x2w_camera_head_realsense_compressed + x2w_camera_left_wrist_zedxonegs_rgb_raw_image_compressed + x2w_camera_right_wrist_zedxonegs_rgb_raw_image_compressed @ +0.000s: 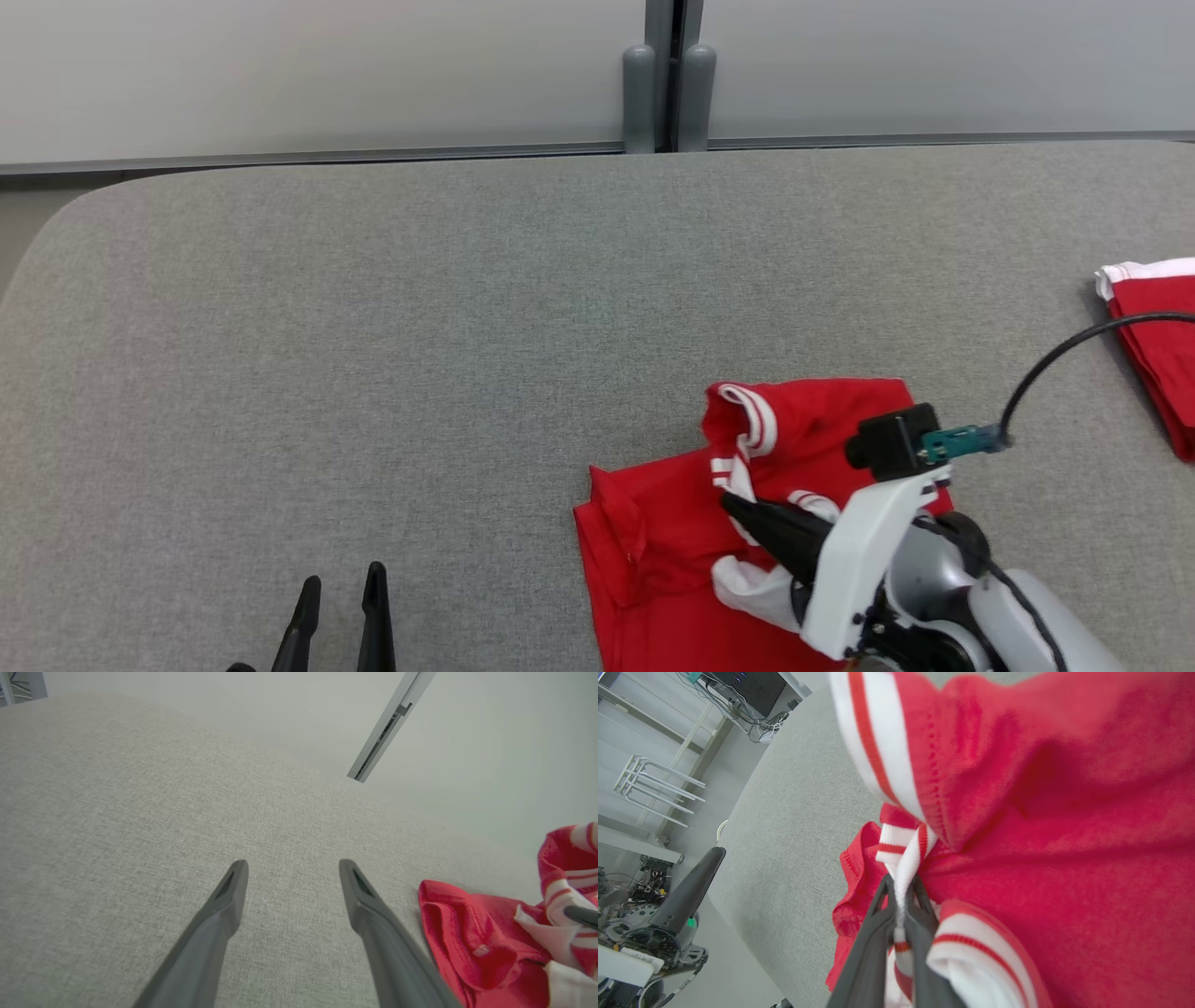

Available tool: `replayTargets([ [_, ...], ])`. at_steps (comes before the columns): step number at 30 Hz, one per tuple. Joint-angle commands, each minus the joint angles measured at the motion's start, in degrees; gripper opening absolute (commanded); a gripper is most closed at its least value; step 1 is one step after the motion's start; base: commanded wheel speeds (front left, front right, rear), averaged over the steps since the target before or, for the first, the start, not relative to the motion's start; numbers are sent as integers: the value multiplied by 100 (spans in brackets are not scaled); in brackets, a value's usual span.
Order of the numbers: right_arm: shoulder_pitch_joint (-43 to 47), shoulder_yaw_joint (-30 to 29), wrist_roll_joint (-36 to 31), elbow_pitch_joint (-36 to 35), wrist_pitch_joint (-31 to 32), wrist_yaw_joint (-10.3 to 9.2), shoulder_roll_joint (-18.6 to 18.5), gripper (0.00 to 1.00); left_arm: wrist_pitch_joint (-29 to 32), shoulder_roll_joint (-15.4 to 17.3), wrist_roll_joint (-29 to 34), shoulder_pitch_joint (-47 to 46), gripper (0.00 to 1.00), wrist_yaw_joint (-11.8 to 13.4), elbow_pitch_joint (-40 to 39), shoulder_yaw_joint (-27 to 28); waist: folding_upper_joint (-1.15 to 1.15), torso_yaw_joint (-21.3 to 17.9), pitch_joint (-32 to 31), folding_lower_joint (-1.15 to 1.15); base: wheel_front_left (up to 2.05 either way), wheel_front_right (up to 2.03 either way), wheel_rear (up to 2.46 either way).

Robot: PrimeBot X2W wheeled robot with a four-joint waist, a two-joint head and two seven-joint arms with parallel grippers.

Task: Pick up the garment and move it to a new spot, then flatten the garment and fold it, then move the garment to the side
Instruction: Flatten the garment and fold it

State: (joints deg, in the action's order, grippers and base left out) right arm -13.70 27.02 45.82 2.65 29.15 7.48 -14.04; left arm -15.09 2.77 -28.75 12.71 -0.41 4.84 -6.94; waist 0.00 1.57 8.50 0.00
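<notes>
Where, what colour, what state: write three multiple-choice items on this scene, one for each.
1. Where on the grey table does the crumpled red garment lie?
A) far left corner
B) centre of the far edge
C) near edge, robot's right
2. What colour is the garment's trim?
A) white with red stripes
B) blue
C) black
3. What state is the right gripper in?
A) open above the table
B) shut on the trim
C) shut on nothing
Answers: 1 C, it lies low and right in the head view; 2 A, white bands carry red lines; 3 B, it pinches the striped band.
</notes>
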Motion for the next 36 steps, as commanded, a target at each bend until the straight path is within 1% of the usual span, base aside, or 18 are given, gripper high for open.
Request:
replayTargets([
  [1,-116,109,-23,142,-125,2,149,0,-5,24,36,-89,100,-29,42,-23,0,64,39,0,0,0,0],
  [6,-336,457,51,593,-409,2,536,0,-5,24,54,-115,100,-62,164,-66,0,176,37,0,0,0,0],
  [12,-338,796,120,846,-571,2,657,0,-5,23,4,-39,100,-28,212,-54,0,250,-24,0,0,0,0],
  [19,-451,1056,198,1075,-655,2,799,0,-6,23,-38,-11,100,-24,253,-93,0,227,-72,0,0,0,0],
  [20,-473,1063,155,1116,-705,2,820,4,-6,23,-46,-15,100,-22,257,-93,0,216,-78,0,0,0,0],
  [21,-483,1092,126,1149,-747,2,845,38,-6,23,-53,-14,100,-21,260,-92,0,205,-83,0,0,0,0],
  [22,-491,1108,99,1169,-817,2,871,99,-6,23,-55,-11,100,-22,268,-88,0,192,-94,0,0,0,0],
  [26,-489,1150,-32,1137,-1028,2,801,100,-6,23,-51,45,100,-56,316,-33,0,131,-170,0,0,0,0],
  [29,-270,1138,-139,856,-1233,2,547,100,-6,25,-3,91,100,-100,386,56,0,86,-304,0,0,0,0],
  [31,-111,1061,-230,474,-1486,2,316,100,-6,22,38,132,100,-109,402,125,0,47,-414,0,0,0,0],
  [33,122,838,-371,102,-1791,2,-3,100,-6,25,51,206,100,-113,397,204,0,-9,-536,0,0,0,0],
  [36,566,248,-860,-191,-2245,1,-487,100,-5,23,68,298,100,-120,364,297,0,-92,-725,0,0,0,0],
])
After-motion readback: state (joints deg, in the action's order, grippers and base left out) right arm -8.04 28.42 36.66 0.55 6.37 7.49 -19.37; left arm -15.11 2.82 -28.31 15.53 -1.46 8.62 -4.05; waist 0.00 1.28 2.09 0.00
